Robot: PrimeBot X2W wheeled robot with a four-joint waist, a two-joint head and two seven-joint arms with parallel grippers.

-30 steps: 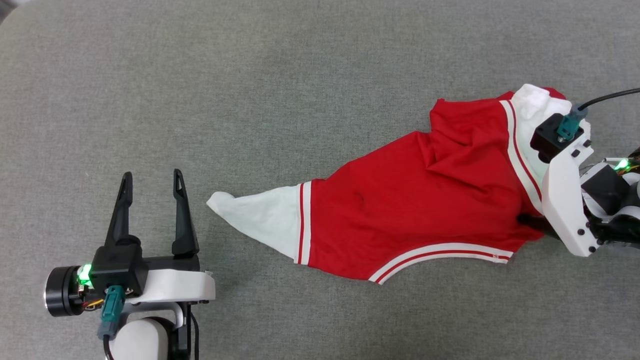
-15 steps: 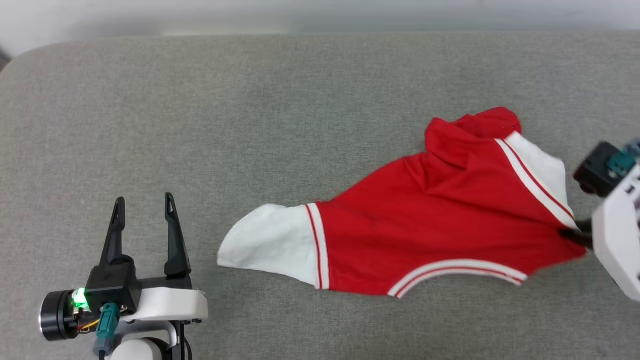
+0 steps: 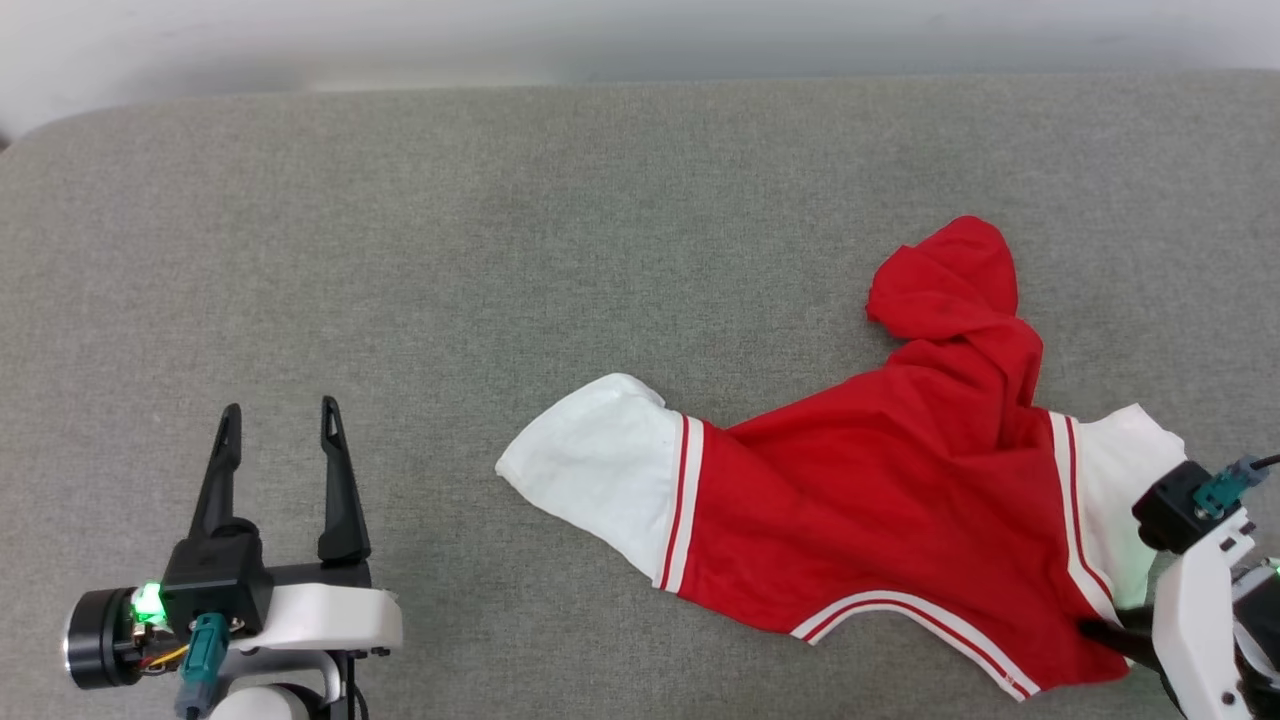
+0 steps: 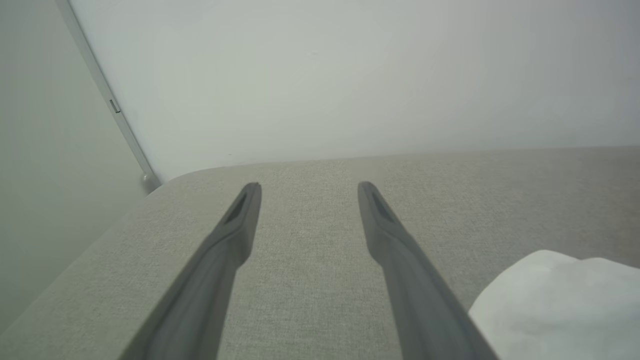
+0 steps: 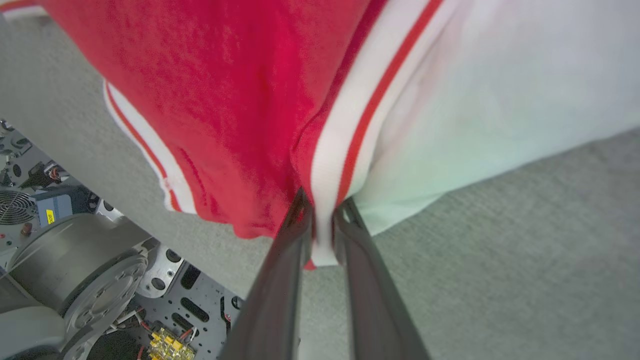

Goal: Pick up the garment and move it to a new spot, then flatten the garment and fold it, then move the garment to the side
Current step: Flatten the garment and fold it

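Fingers of right gripper clamped on garment at a striped sleeve seam; left gripper spread wide, empty. Garment lies crumpled on grey surface, right of centre. Risk: the narrow pinch may slip under drag. Front print hidden; right gripper cut off at head view's edge

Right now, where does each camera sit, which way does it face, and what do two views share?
Head view: on the head, looking down at the grey surface; left gripper open lower left, right gripper lower right.
Left wrist view: left wrist, looking along its fingers across the surface toward a wall.
Right wrist view: right wrist, looking along fingers shut on the garment.
Shared: head and right wrist views show that grip.
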